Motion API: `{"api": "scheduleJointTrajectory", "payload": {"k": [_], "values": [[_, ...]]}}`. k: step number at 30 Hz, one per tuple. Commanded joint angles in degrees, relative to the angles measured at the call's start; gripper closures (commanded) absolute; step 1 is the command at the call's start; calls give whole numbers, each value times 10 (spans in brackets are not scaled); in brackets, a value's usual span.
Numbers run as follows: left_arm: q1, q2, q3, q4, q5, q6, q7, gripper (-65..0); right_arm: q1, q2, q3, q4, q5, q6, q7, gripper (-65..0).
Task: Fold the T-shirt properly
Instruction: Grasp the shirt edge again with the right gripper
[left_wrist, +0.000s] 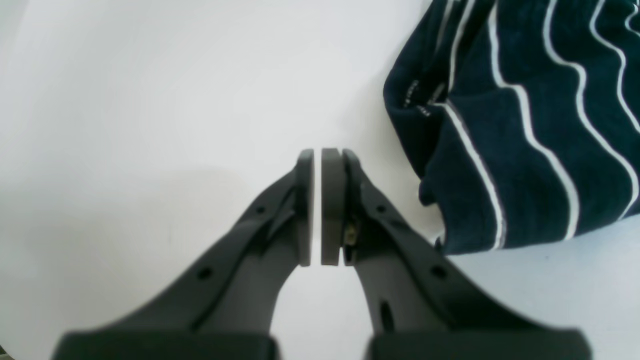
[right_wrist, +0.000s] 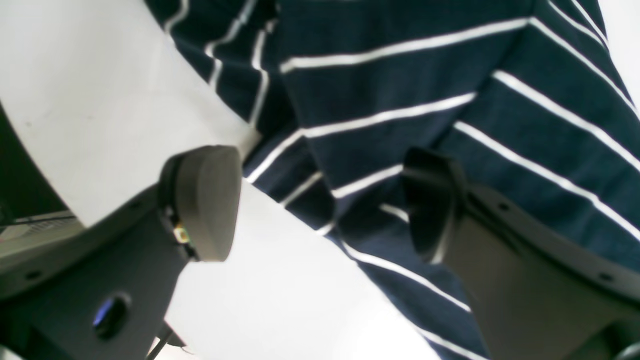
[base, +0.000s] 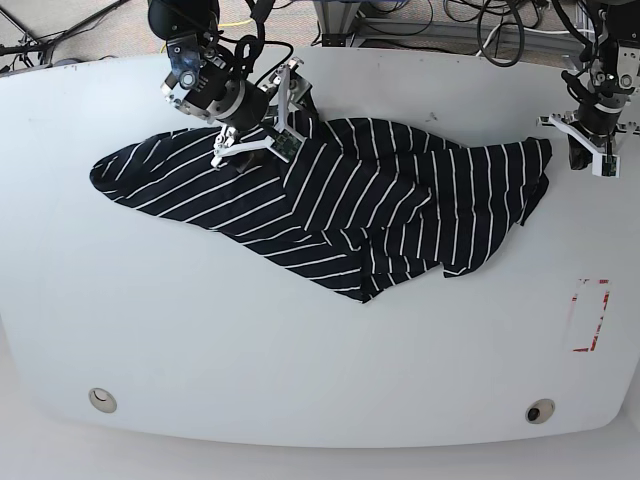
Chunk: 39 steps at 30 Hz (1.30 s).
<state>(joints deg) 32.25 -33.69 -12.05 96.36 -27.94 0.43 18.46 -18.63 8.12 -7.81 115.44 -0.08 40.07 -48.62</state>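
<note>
The T-shirt, dark navy with thin white stripes, lies crumpled across the middle of the white table. My right gripper hangs over the shirt's back left edge. In the right wrist view this gripper is open. One finger is over bare table and the other over the striped fabric, whose edge runs between them. My left gripper is shut on nothing above bare table. The shirt's bunched corner lies just to its right. In the base view the left gripper sits beside the shirt's far right end.
A red-outlined rectangle is marked near the table's right edge. Two round holes sit near the front edge. Cables and frame parts run behind the table's back edge.
</note>
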Motion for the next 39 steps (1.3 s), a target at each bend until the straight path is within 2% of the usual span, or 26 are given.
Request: {"api": "scheduleJointTrajectory", "payload": {"k": [1,5,13,18,20,26,33,39], "values": [[0,-9,-6,10,0,2,-12,0,14,1,2,10,-21,-1,12,-480],[0,-9,-6,10,0,2,-12,0,25,1,2,9,-63,-1,15,-480],[0,-9,-6,19,0,2,-12,0,22,-3,1,7,-146,-1,73,-479],[0,6,-6,26,0,2,-12,0,22,-8,2,-1,-183,-1,117,-387],[0,9,-6,26,0,2,-12,0,21,-8,2,0,-184,-1,117,-358],[-1,11,1,26,0,2,-12,0,-2,-10,-16,2,-184,-1,108,-403],[-1,11,6,26,0,2,-12,0,-22,-11,-36,-1,-184,-1,112,-401],[-1,11,6,26,0,2,-12,0,-4,-12,-22,-2,-184,-1,113,-401]]}}
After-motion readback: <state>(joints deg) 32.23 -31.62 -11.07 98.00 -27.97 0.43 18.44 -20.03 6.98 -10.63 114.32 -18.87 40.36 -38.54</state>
